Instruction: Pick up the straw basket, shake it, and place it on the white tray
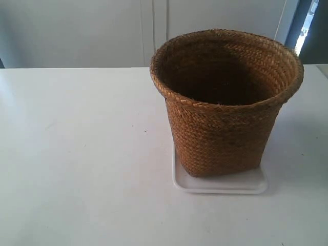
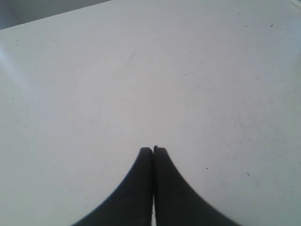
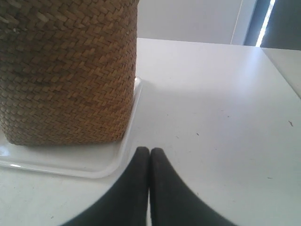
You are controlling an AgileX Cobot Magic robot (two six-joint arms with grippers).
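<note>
The table (image 1: 77,154) carries the white tray (image 1: 225,185).

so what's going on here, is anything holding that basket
Nothing is being handled at this moment. The straw basket stands upright on the white tray on the table. Both hands are shut and empty: the right hand is close by the tray's corner, and the left hand is over plain tabletop.

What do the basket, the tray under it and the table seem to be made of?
The straw basket: woven plant fibre, likely straw, matte golden-brown; the braided rim and herringbone weave show it. The white tray: probably plastic, glossy white, with soft highlights along its low rim. The table: a smooth white top, perhaps laminate or painted board; the look leaves this open.
</note>
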